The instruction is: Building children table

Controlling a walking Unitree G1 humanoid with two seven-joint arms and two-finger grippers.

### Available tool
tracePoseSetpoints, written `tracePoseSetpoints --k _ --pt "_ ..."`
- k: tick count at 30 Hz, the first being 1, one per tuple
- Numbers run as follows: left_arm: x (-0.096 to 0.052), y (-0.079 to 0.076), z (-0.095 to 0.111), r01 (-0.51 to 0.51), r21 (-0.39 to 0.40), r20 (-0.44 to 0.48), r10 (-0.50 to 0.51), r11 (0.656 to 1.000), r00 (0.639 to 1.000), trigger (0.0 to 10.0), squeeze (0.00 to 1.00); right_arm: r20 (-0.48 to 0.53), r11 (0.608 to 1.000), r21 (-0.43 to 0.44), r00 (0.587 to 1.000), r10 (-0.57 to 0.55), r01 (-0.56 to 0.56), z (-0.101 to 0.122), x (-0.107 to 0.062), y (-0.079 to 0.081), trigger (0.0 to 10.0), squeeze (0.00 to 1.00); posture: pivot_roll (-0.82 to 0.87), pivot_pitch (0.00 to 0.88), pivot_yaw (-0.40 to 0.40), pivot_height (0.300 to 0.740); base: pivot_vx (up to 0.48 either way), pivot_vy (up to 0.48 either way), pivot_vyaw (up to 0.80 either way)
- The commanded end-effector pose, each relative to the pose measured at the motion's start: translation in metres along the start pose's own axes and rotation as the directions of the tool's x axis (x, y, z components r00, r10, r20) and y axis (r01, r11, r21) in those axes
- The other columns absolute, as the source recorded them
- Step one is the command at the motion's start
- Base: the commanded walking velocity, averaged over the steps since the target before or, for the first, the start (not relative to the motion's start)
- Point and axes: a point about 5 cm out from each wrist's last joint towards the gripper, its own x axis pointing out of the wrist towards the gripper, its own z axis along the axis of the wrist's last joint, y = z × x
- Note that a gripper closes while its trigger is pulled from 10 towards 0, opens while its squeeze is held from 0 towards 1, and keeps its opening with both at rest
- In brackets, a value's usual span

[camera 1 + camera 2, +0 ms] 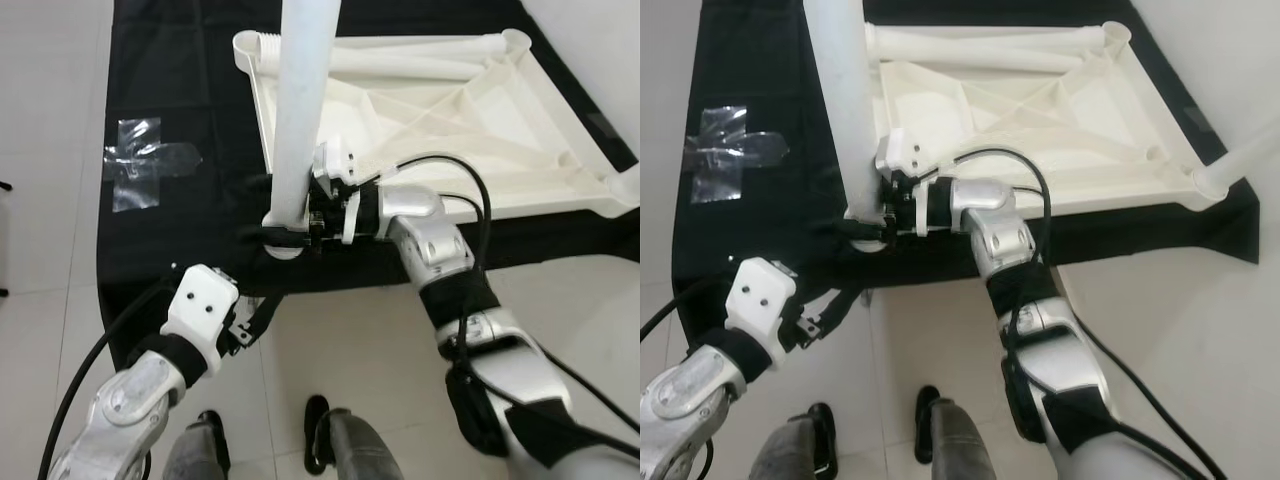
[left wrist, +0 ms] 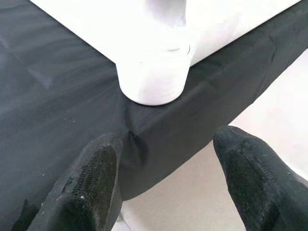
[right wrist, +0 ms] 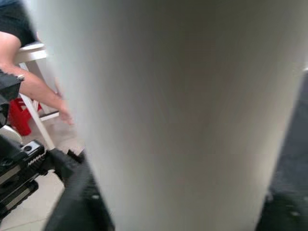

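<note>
The white table leg [image 1: 300, 110] stands upright in the near-left corner socket [image 2: 153, 77] of the upturned tabletop [image 1: 480, 130], on the black mat [image 1: 180, 90]. The right gripper [image 1: 290, 232] clasps its base from three o'clock. The left gripper [image 2: 166, 180], fingers spread and empty, waits at six o'clock at the mat's edge.

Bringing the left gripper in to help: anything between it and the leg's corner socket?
Nothing visible. The left gripper is open and faces the corner socket across bare black cloth. The right gripper grips the upright leg.
</note>
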Motion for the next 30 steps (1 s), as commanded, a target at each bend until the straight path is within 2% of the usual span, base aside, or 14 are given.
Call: tracePoseSetpoints --k 1,6,9,11,19,20,21,23,24,25,26,27,28,30 --pt "-0.004 -0.002 0.0 0.008 0.007 -0.014 -0.008 1.0 1.0 10.0 0.0 -0.018 0.999 0.003 0.999 0.038 -0.038 -0.004 0.003 0.001 0.0 0.0 0.16 0.329 -0.17 0.74 0.0 0.0 0.0" --pt "-0.005 -0.003 0.001 0.011 0.013 -0.013 -0.011 1.0 1.0 10.0 0.0 -0.032 0.999 -0.008 0.999 0.036 -0.036 0.002 -0.002 -0.008 0.0 0.0 0.16 0.329 -0.168 0.74 0.0 0.0 0.0" --pt "-0.005 -0.003 0.001 0.011 0.017 -0.015 -0.011 1.0 1.0 10.0 0.0 -0.053 1.0 -0.018 0.998 0.019 -0.02 -0.002 -0.013 -0.011 0.0 0.0 0.16 0.33 -0.165 0.74 0.0 0.0 0.0" --pt "-0.005 -0.001 0.002 0.009 0.019 -0.014 -0.009 1.0 1.0 10.0 0.0 -0.103 0.998 -0.05 0.994 -0.041 0.036 -0.013 -0.033 -0.01 0.0 0.0 0.14 0.332 -0.16 0.74 0.0 0.0 0.0" --pt "-0.005 -0.001 0.002 0.009 0.019 -0.014 -0.009 1.0 1.0 10.0 0.0 -0.103 0.998 -0.05 0.994 -0.041 0.036 -0.013 -0.033 -0.01 0.0 0.0 0.14 0.332 -0.16 0.74 0.0 0.0 0.0" --pt "-0.006 0.001 0.002 0.008 0.02 -0.015 -0.008 1.0 1.0 10.0 0.0 -0.129 0.992 -0.055 0.985 -0.119 0.113 -0.021 -0.044 -0.009 0.0 0.0 0.12 0.335 -0.155 0.74 0.0 0.0 0.0" --pt "-0.007 0.002 0.0 0.019 0.017 -0.023 -0.018 1.0 1.0 10.0 0.0 -0.212 0.923 0.02 0.904 -0.372 0.385 -0.062 -0.028 0.023 0.0 0.0 0.11 0.335 -0.111 0.74 0.0 0.0 0.0" --pt "-0.007 0.002 0.0 0.019 0.017 -0.023 -0.018 1.0 1.0 10.0 0.0 -0.212 0.923 0.02 0.904 -0.372 0.385 -0.062 -0.028 0.023 0.0 0.0 0.11 0.335 -0.111 0.74 0.0 0.0 0.0" --pt "-0.006 0.004 -0.001 0.028 0.018 -0.028 -0.028 0.999 0.999 10.0 0.0 -0.273 0.792 0.019 0.765 -0.583 0.611 -0.075 -0.02 0.045 0.0 0.0 0.11 0.323 -0.117 0.74 0.0 0.0 0.0" --pt "-0.006 0.004 -0.001 0.028 0.018 -0.028 -0.028 0.999 0.999 10.0 0.0 -0.273 0.792 0.019 0.765 -0.583 0.611 -0.075 -0.02 0.045 0.0 0.0 0.11 0.323 -0.117 0.74 0.0 0.0 0.0" --pt "-0.005 0.004 -0.001 0.033 0.019 -0.028 -0.033 0.999 0.999 10.0 0.0 -0.303 0.669 0.015 0.641 -0.705 0.743 -0.078 -0.014 0.059 0.0 0.0 0.12 0.323 -0.125 0.74 0.0 0.0 0.0" --pt "-0.005 0.004 -0.001 0.033 0.019 -0.028 -0.033 0.999 0.999 10.0 0.0 -0.303 0.669 0.015 0.641 -0.705 0.743 -0.078 -0.014 0.059 0.0 0.0 0.12 0.323 -0.125 0.74 0.0 0.0 0.0" --pt "-0.005 0.005 -0.001 0.035 0.02 -0.027 -0.035 0.999 0.999 10.0 0.0 -0.31 0.606 0.014 0.58 -0.753 0.795 -0.077 -0.008 0.065 0.0 0.0 0.12 0.322 -0.127 0.74 0.0 0.0 0.0" --pt "-0.004 0.005 -0.001 0.033 0.025 -0.026 -0.032 0.999 0.999 10.0 0.0 -0.297 0.613 0.017 0.589 -0.751 0.79 -0.076 -0.002 0.061 0.0 0.0 0.13 0.317 -0.128 0.74 0.0 0.0 0.0"
